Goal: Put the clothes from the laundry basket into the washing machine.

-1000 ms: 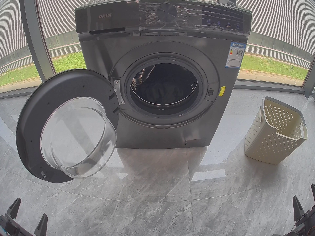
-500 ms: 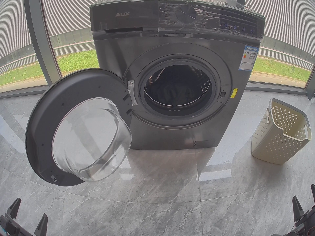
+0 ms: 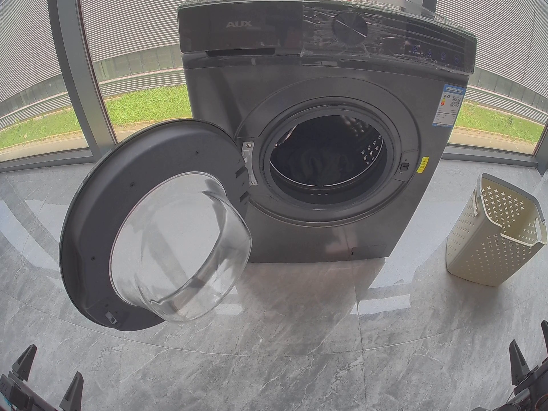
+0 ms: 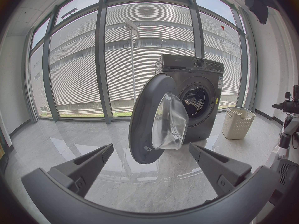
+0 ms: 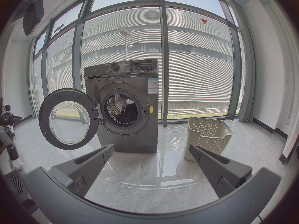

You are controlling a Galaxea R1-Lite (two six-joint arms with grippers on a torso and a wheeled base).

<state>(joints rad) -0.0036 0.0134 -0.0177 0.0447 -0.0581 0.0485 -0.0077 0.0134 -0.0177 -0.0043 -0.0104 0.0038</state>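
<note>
Cam shifted, whole scene slid right; nothing on floor (image 3: 285,343) moved. Empty-looking laundry basket (image 3: 476,249) sits off washing machine's (image 3: 319,81) front-right corner, nearest R gripper (image 3: 529,335); dark cloth (image 3: 319,166) already inside machine. It and L gripper (image 3: 52,363) gape wide, holding nothing.

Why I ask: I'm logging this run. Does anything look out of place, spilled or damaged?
Nothing is spilled or damaged. The laundry basket stands upright beside the washing machine, whose door hangs wide open. One oddity: clear plastic film is wrapped over its control panel.
</note>
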